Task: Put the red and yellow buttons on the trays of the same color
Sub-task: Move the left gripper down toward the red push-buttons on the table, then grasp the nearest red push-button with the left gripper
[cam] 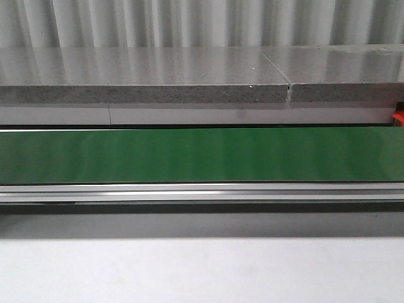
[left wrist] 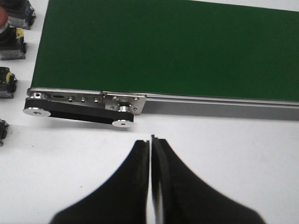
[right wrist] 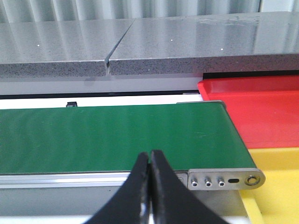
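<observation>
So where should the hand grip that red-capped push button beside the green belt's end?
Grip the red-capped push button by its boxy body, from above: flat sides suit the shut left hand better than the rounded cap. Tentative; it's half out of frame.

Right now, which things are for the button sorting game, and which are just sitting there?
For the job:
red tray
yellow tray
buttons lined up beside the belt's end
left gripper, shut
right gripper, shut

Just there:
green conveyor belt, nothing on it
grey stone counter
white table
</observation>
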